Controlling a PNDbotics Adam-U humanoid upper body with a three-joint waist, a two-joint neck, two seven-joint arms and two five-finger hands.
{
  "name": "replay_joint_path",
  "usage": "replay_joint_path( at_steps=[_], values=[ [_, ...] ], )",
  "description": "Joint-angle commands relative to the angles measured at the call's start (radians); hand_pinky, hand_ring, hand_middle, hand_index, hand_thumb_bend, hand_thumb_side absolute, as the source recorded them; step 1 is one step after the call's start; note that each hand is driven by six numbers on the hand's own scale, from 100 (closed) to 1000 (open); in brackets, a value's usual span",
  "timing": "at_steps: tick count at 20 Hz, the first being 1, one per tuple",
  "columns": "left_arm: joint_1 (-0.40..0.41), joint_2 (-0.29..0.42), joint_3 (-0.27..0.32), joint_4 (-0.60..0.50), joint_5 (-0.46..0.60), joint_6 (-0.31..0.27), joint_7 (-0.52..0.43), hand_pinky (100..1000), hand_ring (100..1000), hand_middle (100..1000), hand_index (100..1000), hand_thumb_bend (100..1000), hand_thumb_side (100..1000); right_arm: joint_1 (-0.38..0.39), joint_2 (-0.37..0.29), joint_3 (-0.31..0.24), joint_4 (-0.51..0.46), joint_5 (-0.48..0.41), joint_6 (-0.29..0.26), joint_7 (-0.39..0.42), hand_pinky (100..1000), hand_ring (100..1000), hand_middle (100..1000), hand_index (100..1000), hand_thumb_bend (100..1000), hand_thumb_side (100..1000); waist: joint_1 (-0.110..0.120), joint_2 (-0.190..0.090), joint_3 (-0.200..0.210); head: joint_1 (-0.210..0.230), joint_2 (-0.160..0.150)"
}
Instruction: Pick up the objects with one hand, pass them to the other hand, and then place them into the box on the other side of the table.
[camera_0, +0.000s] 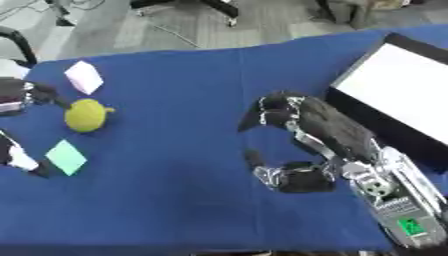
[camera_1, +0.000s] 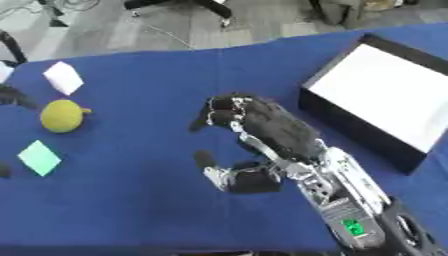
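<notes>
The right hand (camera_1: 262, 125) reaches in from the near right corner and hangs over the middle of the blue table (camera_0: 175, 200), just left of the box (camera_0: 394, 97). Its fingers (camera_1: 223, 112) are bent at the tips but spread apart from the thumb (camera_1: 219, 175), and nothing lies between them; the hand holds nothing. A green lit panel shows on its forearm near the lower right edge.

The box is black-walled with a white inside, and stands at the far right of the table with nothing visible in it.

3 objects lie well apart from the right hand, on the left side of the table. A white block (camera_0: 84, 76) sits farthest, a yellow round object (camera_0: 86, 115) with a small stub on its right side lies just near of it, and a green flat diamond-shaped piece (camera_0: 66, 157) lies nearest.

The left hand (camera_0: 17, 95) shows only partly at the left edge, close beside the yellow round object; whether its fingers are apart or together cannot be told.
</notes>
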Motion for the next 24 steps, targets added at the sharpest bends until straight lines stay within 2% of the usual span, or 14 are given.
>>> replay_joint_path(
  at_steps=[1,7,15,20,24],
  values=[
    [-0.013,0.025,0.029,0.021,-0.055,-0.008,0.005,847,824,770,880,851,647,-0.011,0.003,-0.005,-0.011,-0.003,0.000,0.003,758,704,618,699,100,348,-0.003,-0.010,0.002,0.001,-0.003],
    [-0.011,-0.001,0.020,0.074,-0.156,-0.008,0.095,842,815,765,876,852,636,-0.011,0.004,-0.005,-0.010,-0.004,0.000,0.003,758,704,618,700,100,349,-0.004,-0.009,0.002,0.000,-0.003],
    [-0.035,-0.095,0.001,0.240,-0.286,0.032,0.208,834,805,759,869,859,607,-0.011,0.010,-0.006,-0.008,-0.009,-0.001,0.003,758,705,618,701,100,352,-0.012,-0.006,-0.003,0.002,-0.003],
    [-0.051,-0.141,0.014,0.301,-0.369,0.061,0.290,819,784,745,854,860,571,-0.012,0.012,-0.007,-0.008,-0.011,0.000,0.003,757,705,618,701,100,352,-0.016,-0.005,-0.003,0.003,-0.003],
    [-0.059,-0.174,0.037,0.325,-0.438,0.087,0.359,808,764,731,839,752,506,-0.012,0.013,-0.008,-0.008,-0.012,0.001,0.002,757,705,618,701,100,352,-0.019,-0.003,-0.002,0.004,-0.003]
  ],
)
